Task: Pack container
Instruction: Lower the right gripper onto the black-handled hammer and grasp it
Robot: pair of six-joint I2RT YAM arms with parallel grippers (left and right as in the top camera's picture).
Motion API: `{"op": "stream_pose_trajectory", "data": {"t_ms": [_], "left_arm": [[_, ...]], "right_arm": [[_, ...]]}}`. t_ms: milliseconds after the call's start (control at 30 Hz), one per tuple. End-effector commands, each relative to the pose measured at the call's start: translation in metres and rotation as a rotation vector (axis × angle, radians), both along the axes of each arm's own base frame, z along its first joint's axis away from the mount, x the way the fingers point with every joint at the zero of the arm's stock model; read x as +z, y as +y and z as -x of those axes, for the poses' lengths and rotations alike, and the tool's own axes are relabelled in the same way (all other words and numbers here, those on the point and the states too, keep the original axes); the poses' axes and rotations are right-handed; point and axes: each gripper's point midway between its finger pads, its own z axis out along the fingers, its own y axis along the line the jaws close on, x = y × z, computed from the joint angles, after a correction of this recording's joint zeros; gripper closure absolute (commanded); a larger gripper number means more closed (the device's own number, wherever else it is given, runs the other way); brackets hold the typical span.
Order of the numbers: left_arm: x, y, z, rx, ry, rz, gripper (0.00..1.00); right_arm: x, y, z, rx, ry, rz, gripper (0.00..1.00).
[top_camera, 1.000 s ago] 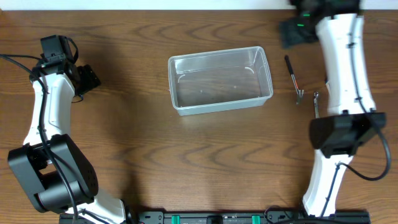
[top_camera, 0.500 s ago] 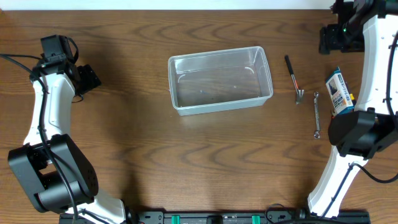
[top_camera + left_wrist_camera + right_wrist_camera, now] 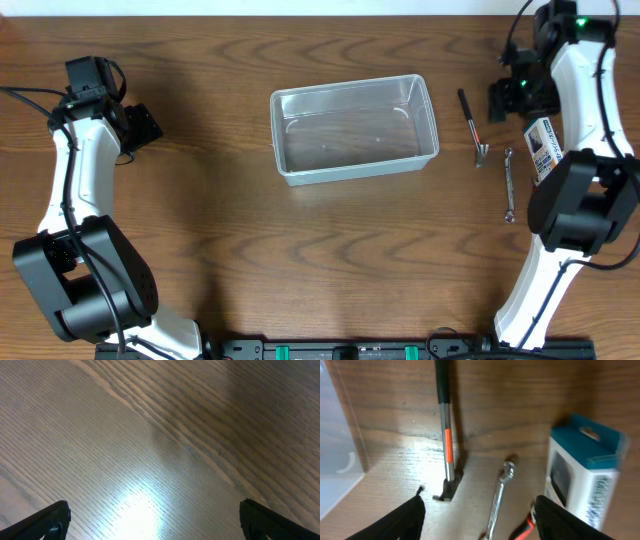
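The clear plastic container stands empty at the table's middle; its corner shows at the left edge of the right wrist view. To its right lie a small hammer with a black and orange handle, a silver wrench and a blue and white boxed item. My right gripper is open and hovers above the hammer and wrench. My left gripper is open and empty over bare wood at the far left.
A red and black handle tip shows beside the right finger, next to the box. The table's back edge runs along the top of the overhead view.
My right arm swung from over the tools to the far right, then came back left and down over the hammer. The blue box became visible. The left arm has not moved.
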Motion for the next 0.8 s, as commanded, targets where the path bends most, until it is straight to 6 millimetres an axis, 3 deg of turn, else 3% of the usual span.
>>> {"op": "stream_pose_trajectory", "data": {"t_ms": [0, 233, 767], "left_arm": [[0.004, 0.004, -0.004, 0.009, -0.007, -0.013, 0.02], [0.004, 0.004, -0.004, 0.008, -0.007, -0.013, 0.02], [0.004, 0.004, -0.004, 0.008, -0.007, -0.013, 0.02]], "right_arm": [[-0.01, 0.022, 0.003, 0.076, 0.008, -0.015, 0.3], [-0.04, 0.044, 0.012, 0.096, 0.047, -0.014, 0.32], [-0.078, 0.034, 0.039, 0.019, 0.127, 0.005, 0.38]]}}
